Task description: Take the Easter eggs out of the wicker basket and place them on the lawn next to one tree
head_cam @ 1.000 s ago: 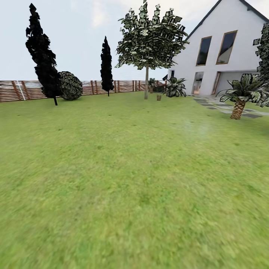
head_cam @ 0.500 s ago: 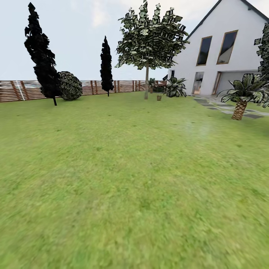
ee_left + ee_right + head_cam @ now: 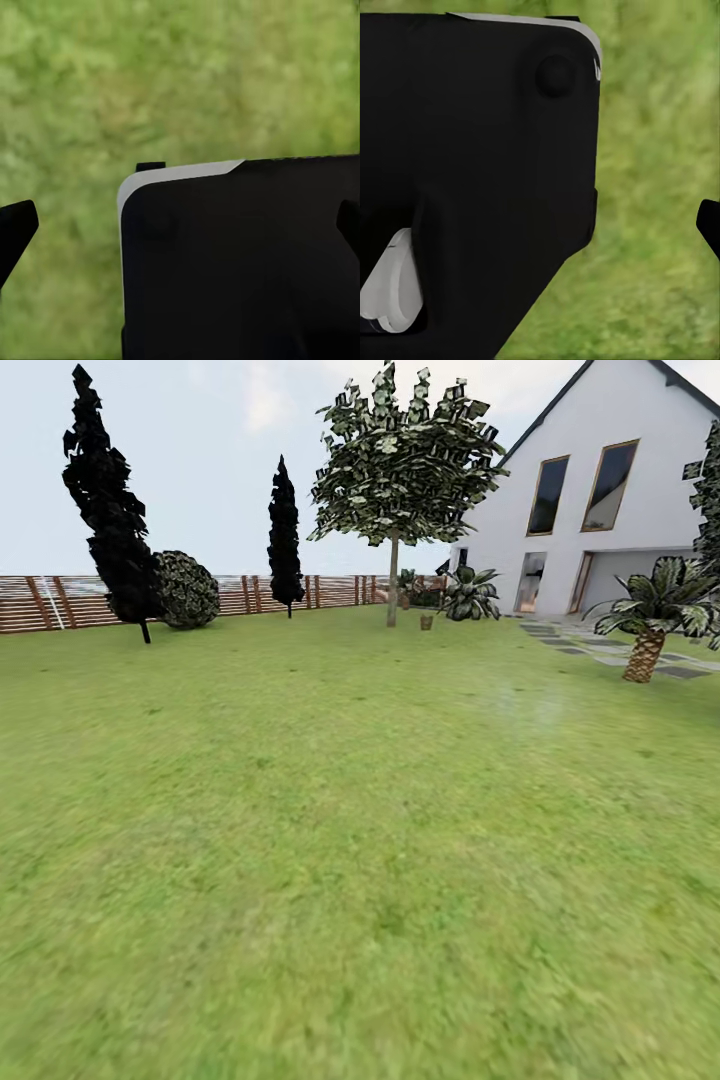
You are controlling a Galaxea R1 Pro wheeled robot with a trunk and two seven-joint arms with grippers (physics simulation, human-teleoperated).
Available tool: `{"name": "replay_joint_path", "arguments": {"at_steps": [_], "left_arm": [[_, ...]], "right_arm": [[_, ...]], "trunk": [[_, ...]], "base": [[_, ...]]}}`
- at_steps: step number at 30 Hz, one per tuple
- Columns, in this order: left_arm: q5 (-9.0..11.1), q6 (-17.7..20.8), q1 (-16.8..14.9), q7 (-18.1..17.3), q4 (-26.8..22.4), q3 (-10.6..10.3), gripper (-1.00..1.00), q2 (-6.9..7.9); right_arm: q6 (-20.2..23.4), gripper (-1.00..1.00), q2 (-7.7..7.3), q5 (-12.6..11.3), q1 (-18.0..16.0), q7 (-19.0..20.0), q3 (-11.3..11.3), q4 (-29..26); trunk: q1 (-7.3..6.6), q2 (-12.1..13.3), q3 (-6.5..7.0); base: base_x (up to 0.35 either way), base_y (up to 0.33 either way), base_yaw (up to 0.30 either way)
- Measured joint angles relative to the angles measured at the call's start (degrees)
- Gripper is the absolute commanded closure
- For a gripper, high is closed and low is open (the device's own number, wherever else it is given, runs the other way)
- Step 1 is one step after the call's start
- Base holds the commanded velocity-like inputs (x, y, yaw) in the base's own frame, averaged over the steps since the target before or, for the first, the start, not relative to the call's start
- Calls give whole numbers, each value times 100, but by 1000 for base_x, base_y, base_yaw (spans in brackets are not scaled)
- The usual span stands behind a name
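The head view has crept slightly forward since earlier. The tree (image 3: 392, 585) stands far across the lawn (image 3: 330, 840); a small brown object (image 3: 426, 621), perhaps the basket, sits just beside it. Both claws' states: open.

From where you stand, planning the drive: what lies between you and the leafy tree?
Head view: only open lawn stretches up to the tree; a small brown pot sits beside its trunk.
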Motion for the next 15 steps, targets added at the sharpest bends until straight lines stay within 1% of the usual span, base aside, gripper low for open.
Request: {"name": "replay_joint_path", "arguments": {"at_steps": [15], "left_arm": [[0,-1,0,0,2,0,-100,-1]], "right_arm": [[-2,-100,1,2,0,0,6,10]], "trunk": [[0,0,0]], "base": [[180,0,0]]}}
